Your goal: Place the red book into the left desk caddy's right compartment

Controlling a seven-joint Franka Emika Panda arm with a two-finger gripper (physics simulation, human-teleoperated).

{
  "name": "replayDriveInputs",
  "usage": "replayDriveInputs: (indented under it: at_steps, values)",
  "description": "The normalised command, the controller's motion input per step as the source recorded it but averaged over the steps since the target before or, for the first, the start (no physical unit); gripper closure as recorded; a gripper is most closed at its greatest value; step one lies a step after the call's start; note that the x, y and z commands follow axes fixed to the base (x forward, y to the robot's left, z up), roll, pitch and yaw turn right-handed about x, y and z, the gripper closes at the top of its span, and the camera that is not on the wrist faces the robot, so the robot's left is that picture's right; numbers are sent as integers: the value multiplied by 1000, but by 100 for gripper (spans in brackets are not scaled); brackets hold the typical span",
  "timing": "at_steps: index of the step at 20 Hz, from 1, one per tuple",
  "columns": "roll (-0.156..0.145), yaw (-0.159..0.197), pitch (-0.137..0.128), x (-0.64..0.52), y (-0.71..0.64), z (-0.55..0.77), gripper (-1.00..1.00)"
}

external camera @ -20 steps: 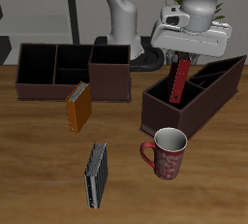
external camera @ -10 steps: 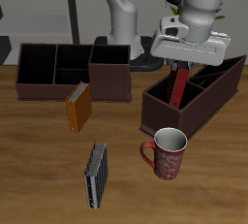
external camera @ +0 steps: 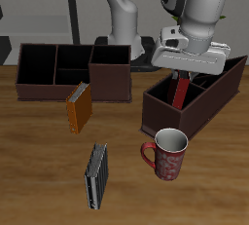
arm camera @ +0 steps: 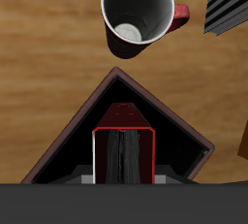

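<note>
My gripper (external camera: 183, 74) is shut on the red book (external camera: 181, 93) and holds it upright, its lower end down inside the tall end section (external camera: 165, 100) of the diagonal dark maroon caddy (external camera: 209, 94), the left desk caddy. In the wrist view the red book (arm camera: 123, 121) hangs straight down between the gripper (arm camera: 123, 166), inside that compartment's walls (arm camera: 73, 136). I cannot tell whether the book touches the compartment floor.
A red mug (external camera: 169, 153) stands just in front of the caddy's end, also in the wrist view (arm camera: 136, 15). An orange book (external camera: 78, 107) and a grey-black book (external camera: 96, 175) lie nearer the front. A second caddy (external camera: 58, 68) sits square farther back.
The gripper has come down a little with the red book, sinking it deeper into the caddy's end section.
</note>
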Motion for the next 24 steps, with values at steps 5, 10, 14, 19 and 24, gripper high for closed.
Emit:
replayDriveInputs:
  at_steps: [5, 10, 14, 19, 24]
  values:
    - [-4, 8, 18, 51, -44, -174, 100]
    - [0, -14, 37, 60, -82, -251, 100]
    - [17, -3, 49, 43, 14, -345, 100]
    - [9, 6, 51, 45, 36, -285, 100]
    - [86, -4, 77, -3, -4, -142, -100]
